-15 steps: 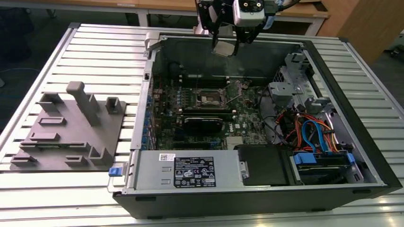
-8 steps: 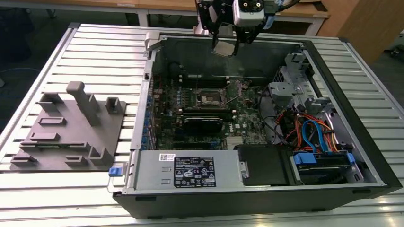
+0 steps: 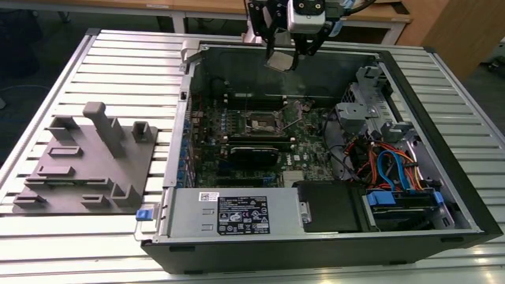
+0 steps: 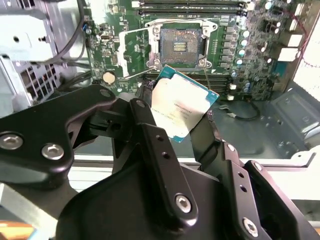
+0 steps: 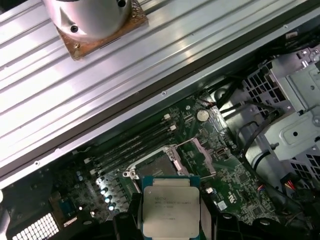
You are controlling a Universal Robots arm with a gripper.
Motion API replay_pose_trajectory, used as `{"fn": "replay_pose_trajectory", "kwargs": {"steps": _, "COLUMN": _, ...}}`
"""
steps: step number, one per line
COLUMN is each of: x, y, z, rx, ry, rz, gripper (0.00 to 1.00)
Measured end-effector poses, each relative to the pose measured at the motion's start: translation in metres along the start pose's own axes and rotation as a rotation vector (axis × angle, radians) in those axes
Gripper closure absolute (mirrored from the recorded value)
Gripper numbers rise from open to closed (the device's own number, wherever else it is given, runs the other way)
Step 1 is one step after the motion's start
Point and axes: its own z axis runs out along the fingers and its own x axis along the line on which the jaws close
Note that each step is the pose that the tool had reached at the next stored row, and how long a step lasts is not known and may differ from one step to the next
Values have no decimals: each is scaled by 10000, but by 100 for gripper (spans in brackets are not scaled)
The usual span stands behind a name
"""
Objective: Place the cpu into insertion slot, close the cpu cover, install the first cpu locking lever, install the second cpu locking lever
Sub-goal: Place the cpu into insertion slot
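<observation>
The gripper (image 3: pixel 285 55) is clenched on the cpu (image 3: pixel 280 61), its two black fingers (image 4: pixel 145 107) pressed against opposite edges of the chip. It hangs high over the far part of the open computer case (image 3: pixel 442 124), and in the exterior view the chip looks tilted. In both wrist views the cpu (image 4: pixel 182 102) (image 5: pixel 171 206) shows its silvery top, held in the air well apart from the motherboard (image 3: pixel 236 139) below.

The insertion slot (image 3: pixel 259 121) (image 4: pixel 180 45) (image 5: pixel 155 167) lies uncovered on the green board with its dark centre exposed. The cpu cover (image 4: pixel 122 52) stands swung open just beside the slot (a thin silvery frame, seen in the second wrist view). A coin cell battery (image 4: pixel 108 77) sits on the board near that frame.

The case rests on a slatted metal table (image 3: pixel 118 65), with a power supply (image 3: pixel 233 216) at its near edge. A grey fixture plate (image 3: pixel 87 160) lies on the table at the exterior view's left
</observation>
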Motion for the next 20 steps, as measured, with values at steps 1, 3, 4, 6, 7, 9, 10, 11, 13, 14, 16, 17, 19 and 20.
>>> {"fn": "replay_pose_trajectory", "kwargs": {"steps": 1, "x": 0, "y": 0, "z": 1, "rx": -1, "ry": -16, "rz": 168, "gripper": 46}}
{"fn": "replay_pose_trajectory", "kwargs": {"steps": 3, "x": 0, "y": 0, "z": 2, "rx": -4, "ry": -43, "rz": 470, "gripper": 46}}
{"fn": "replay_pose_trajectory", "kwargs": {"steps": 4, "x": -1, "y": 0, "z": 2, "rx": -6, "ry": -52, "rz": 577, "gripper": 46}}
{"fn": "replay_pose_trajectory", "kwargs": {"steps": 6, "x": 0, "y": 0, "z": 2, "rx": -7, "ry": -60, "rz": 672, "gripper": 46}}
{"fn": "replay_pose_trajectory", "kwargs": {"steps": 7, "x": 0, "y": 0, "z": 2, "rx": -8, "ry": -61, "rz": 680, "gripper": 46}}
{"fn": "replay_pose_trajectory", "kwargs": {"steps": 9, "x": 0, "y": 0, "z": 2, "rx": -9, "ry": -61, "rz": 682, "gripper": 46}}
{"fn": "replay_pose_trajectory", "kwargs": {"steps": 10, "x": 0, "y": 0, "z": 2, "rx": -9, "ry": -61, "rz": 682, "gripper": 46}}
{"fn": "replay_pose_trajectory", "kwargs": {"steps": 11, "x": 0, "y": 0, "z": 2, "rx": -8, "ry": -61, "rz": 682, "gripper": 46}}
{"fn": "replay_pose_trajectory", "kwargs": {"steps": 13, "x": 0, "y": 0, "z": 2, "rx": -8, "ry": -62, "rz": 683, "gripper": 46}}
{"fn": "replay_pose_trajectory", "kwargs": {"steps": 14, "x": 0, "y": 0, "z": 2, "rx": -8, "ry": -61, "rz": 683, "gripper": 46}}
{"fn": "replay_pose_trajectory", "kwargs": {"steps": 16, "x": 0, "y": 0, "z": 2, "rx": -9, "ry": -61, "rz": 684, "gripper": 46}}
{"fn": "replay_pose_trajectory", "kwargs": {"steps": 17, "x": 0, "y": 0, "z": 2, "rx": -9, "ry": -61, "rz": 683, "gripper": 46}}
{"fn": "replay_pose_trajectory", "kwargs": {"steps": 19, "x": 0, "y": 0, "z": 2, "rx": -8, "ry": -62, "rz": 684, "gripper": 46}}
{"fn": "replay_pose_trajectory", "kwargs": {"steps": 20, "x": 0, "y": 0, "z": 2, "rx": -8, "ry": -61, "rz": 685, "gripper": 46}}
